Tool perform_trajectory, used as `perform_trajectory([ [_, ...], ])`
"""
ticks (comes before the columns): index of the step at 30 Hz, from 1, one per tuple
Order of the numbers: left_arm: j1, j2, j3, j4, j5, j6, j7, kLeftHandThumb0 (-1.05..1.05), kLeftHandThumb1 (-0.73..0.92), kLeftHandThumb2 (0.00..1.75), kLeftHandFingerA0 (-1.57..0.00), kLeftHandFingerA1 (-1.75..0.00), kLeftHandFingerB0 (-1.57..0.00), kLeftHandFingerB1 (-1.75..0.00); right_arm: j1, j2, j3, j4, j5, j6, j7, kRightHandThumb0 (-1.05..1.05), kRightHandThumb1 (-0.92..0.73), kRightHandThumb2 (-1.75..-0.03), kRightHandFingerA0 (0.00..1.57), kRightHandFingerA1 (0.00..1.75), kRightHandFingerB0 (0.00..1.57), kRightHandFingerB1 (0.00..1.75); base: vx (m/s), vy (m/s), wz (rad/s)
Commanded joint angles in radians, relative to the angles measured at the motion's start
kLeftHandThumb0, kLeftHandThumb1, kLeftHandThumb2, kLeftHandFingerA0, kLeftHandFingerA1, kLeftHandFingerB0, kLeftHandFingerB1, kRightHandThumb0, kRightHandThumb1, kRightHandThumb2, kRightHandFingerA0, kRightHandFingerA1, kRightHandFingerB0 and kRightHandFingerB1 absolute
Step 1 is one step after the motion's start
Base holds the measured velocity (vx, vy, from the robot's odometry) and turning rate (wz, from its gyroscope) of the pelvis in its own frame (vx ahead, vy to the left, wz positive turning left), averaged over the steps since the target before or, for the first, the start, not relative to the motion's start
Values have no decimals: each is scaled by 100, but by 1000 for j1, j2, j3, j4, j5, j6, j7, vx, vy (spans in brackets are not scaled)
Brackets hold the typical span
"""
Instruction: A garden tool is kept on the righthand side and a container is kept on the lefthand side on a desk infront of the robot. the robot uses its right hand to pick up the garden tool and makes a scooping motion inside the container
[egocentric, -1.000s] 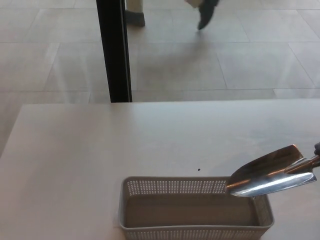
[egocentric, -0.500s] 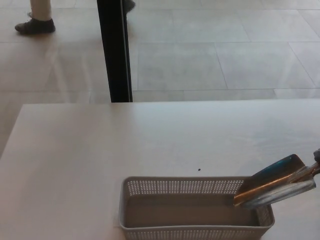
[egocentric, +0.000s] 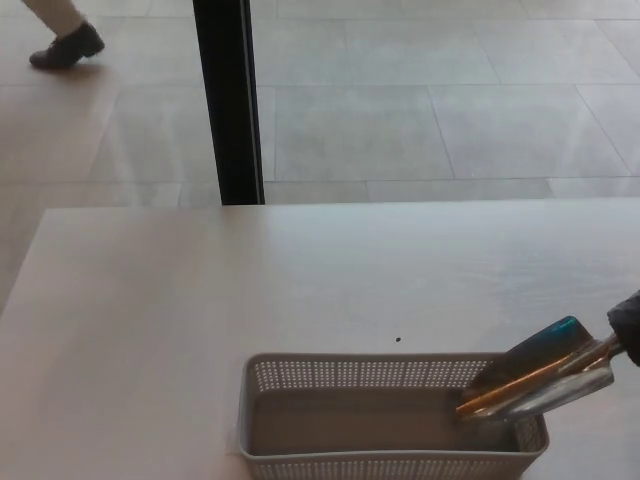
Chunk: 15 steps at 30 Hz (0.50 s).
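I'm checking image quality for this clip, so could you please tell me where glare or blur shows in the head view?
Head view: the metal trowel blade carries bright reflections with blue and orange tints; the floor tiles show soft sheen beside the dark post; the perforated basket and desk are evenly lit and sharp; the right hand is cut off at the edge.

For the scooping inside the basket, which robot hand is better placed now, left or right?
Right. The right robot hand at the picture's right edge holds the trowel, whose blade already dips into the basket at its right end. The left robot hand is not in view.
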Motion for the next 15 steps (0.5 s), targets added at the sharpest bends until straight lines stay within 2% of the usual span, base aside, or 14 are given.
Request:
perform_trajectory([
  [1, 7, 15, -7, 1, 3, 0, -7, -54, 68, 60, -60, -66, -54, -51, 62, 44, -15, -139, -29, 145, 161, -40, -61, -58, 94, 169, 91, 70, 0, 0, 0],
  [2, 7, 15, -7, -1, 2, 0, -9, -54, 68, 60, -60, -66, -54, -51, 72, 57, -18, -172, -22, 157, 183, -40, -61, -58, 94, 169, 91, 70, 0, 0, 0],
  [3, 6, 15, -9, -1, 4, 2, -1, -54, 68, 60, -60, -66, -55, -51, 77, 68, -18, -205, -23, 171, 220, -43, -63, -61, 90, 175, 90, 86, 0, 0, 0],
  [5, 5, 15, -9, -2, 4, 2, -1, -54, 68, 60, -60, -66, -55, -51, 81, 72, -23, -212, -24, 176, 229, -43, -63, -61, 90, 175, 90, 86, 0, 0, 0],
  [6, 1, 13, 5, 2, -11, 14, -7, -54, 66, 60, -60, -69, -55, -52, 80, 101, -6, -265, -59, 193, 242, -40, -65, -63, 93, 175, 86, 117, 0, 0, 0],
  [7, 1, 10, -2, 1, -4, 11, -7, -54, 67, 60, -58, -67, -54, -50, 79, 111, 1, -269, -63, 180, 214, -37, -64, -65, 93, 175, 84, 136, 0, 0, 0],
  [8, 4, 13, -11, -6, 4, 4, -10, -54, 68, 60, -57, -67, -52, -51, 79, 116, 6, -301, -66, 191, 270, -40, -68, -65, 89, 175, 81, 134, 0, 0, 0],
  [9, 4, 12, -11, -6, 4, 5, -8, -54, 68, 60, -58, -67, -53, -50, 82, 119, 8, -313, -72, 195, 277, -50, -53, -96, 118, 137, 89, 116, 0, 0, 0],
  [10, 3, 10, -9, -5, 1, 8, -5, -54, 68, 60, -58, -67, -53, -50, 86, 123, 9, -325, -80, 200, 279, -50, -53, -96, 118, 137, 89, 116, 0, 0, 0],
  [11, 2, 9, -7, -4, -2, 10, -7, -52, 67, 60, -58, -65, -53, -51, 87, 131, 11, -338, -77, 200, 299, -41, -67, -66, 88, 175, 85, 130, 0, 0, 0],
  [12, 1, 8, -2, -3, -7, 11, -12, -53, 67, 60, -58, -66, -53, -51, 84, 145, 20, -360, -75, 203, 336, -40, -67, -69, 90, 175, 81, 136, 0, 0, 0],
  [13, 1, 8, -2, -2, -7, 10, -12, -54, 67, 60, -59, -67, -55, -52, 86, 156, 23, -375, -78, 213, 360, -40, -65, -71, 90, 175, 88, 130, 0, 0, 0],
  [15, -4, 9, -5, -1, -3, 11, -12, -54, 67, 60, -57, -64, -54, -51, 93, 168, 27, -397, -80, 232, 397, -41, -66, -74, 90, 175, 88, 130, 0, 0, 0],
])
